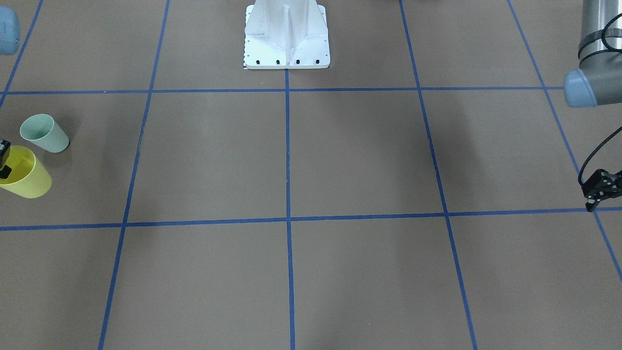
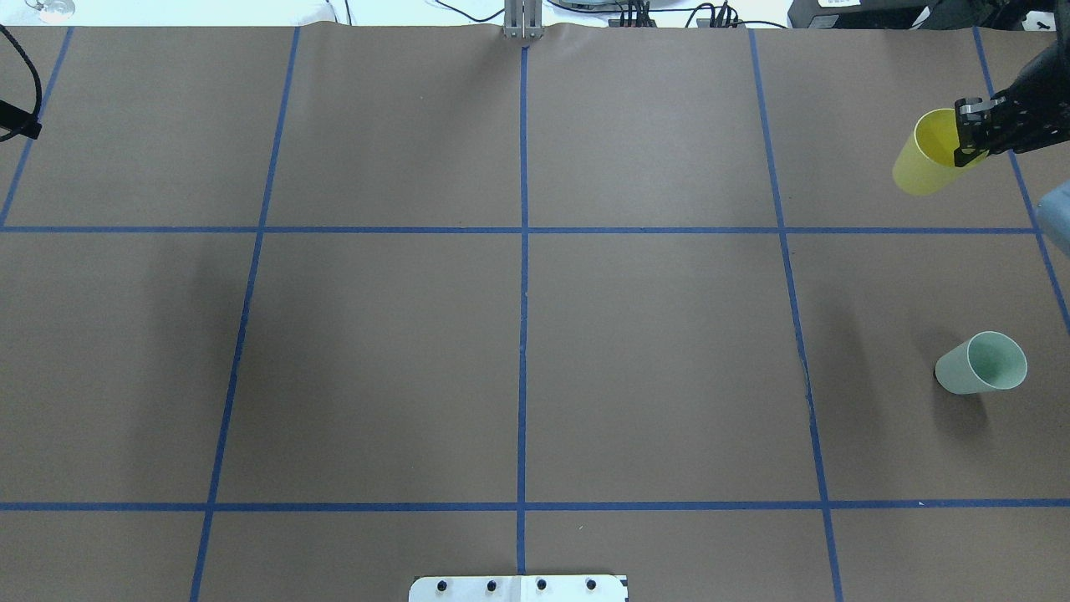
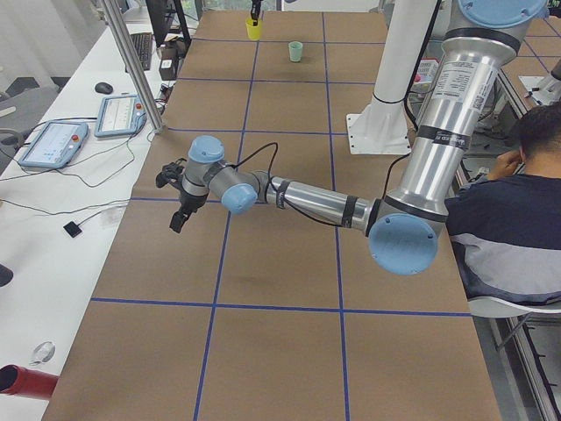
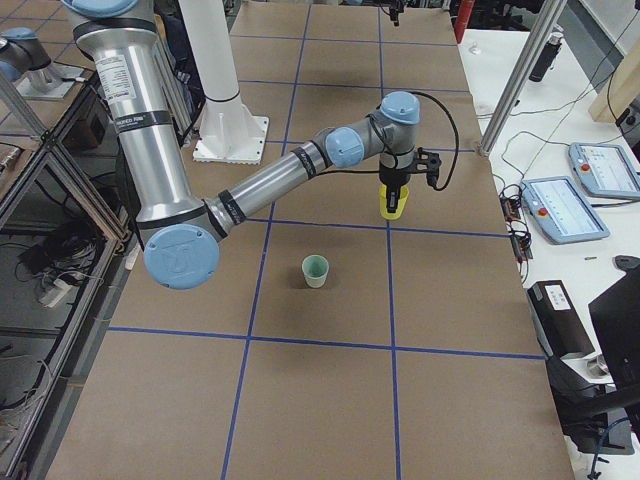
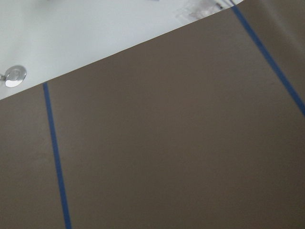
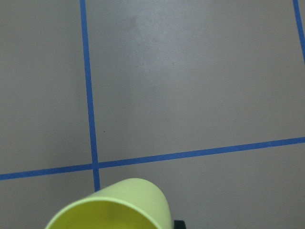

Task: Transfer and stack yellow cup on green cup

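The yellow cup (image 2: 924,159) hangs from my right gripper (image 2: 970,134), which is shut on its rim with one finger inside, over the table's far right. It also shows in the front view (image 1: 24,175) and fills the bottom of the right wrist view (image 6: 114,205). The green cup (image 2: 978,364) stands upright and open on the table, nearer the robot than the yellow cup and apart from it; it also shows in the front view (image 1: 44,133). My left gripper (image 1: 600,192) hovers empty and open at the far left edge.
The robot's white base plate (image 1: 286,43) sits at the table's middle near edge. Blue tape lines (image 2: 522,251) divide the brown table into squares. Monitors and cables lie beyond the far edge (image 2: 669,12). A person (image 3: 513,210) sits by the robot.
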`<act>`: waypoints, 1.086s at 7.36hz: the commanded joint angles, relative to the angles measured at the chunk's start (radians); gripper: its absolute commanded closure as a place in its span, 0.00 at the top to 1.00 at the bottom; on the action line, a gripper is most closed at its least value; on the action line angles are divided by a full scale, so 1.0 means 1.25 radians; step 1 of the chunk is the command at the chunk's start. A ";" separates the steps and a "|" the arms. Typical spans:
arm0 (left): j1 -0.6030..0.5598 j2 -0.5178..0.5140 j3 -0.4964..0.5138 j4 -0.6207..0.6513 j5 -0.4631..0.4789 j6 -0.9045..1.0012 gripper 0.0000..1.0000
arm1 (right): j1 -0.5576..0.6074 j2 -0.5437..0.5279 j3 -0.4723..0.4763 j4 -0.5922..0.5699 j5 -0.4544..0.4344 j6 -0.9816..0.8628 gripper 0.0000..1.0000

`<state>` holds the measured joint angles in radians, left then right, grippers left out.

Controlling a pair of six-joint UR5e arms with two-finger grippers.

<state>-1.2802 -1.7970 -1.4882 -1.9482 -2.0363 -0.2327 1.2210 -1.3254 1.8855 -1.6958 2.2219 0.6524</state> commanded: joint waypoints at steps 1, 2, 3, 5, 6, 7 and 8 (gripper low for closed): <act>-0.082 0.031 0.001 0.175 -0.040 0.208 1.00 | 0.044 -0.012 0.001 -0.001 0.034 -0.065 0.00; -0.122 0.077 -0.001 0.174 -0.106 0.267 1.00 | 0.071 -0.038 0.005 -0.001 0.059 -0.113 0.00; -0.160 0.114 -0.003 0.172 -0.151 0.267 1.00 | 0.096 -0.068 0.012 -0.002 0.068 -0.151 0.00; -0.175 0.123 0.000 0.206 -0.183 0.260 1.00 | 0.109 -0.138 0.062 -0.002 0.071 -0.183 0.00; -0.181 0.125 -0.005 0.244 -0.214 0.265 1.00 | 0.110 -0.179 0.104 -0.001 0.071 -0.183 0.00; -0.182 0.157 -0.011 0.232 -0.217 0.272 1.00 | 0.111 -0.229 0.138 0.001 0.069 -0.194 0.00; -0.183 0.165 -0.039 0.233 -0.215 0.270 1.00 | 0.109 -0.268 0.158 0.003 0.069 -0.219 0.00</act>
<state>-1.5061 -1.6129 -1.5060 -1.6608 -2.2989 0.1027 1.3579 -1.5898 2.0389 -1.6952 2.3091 0.4095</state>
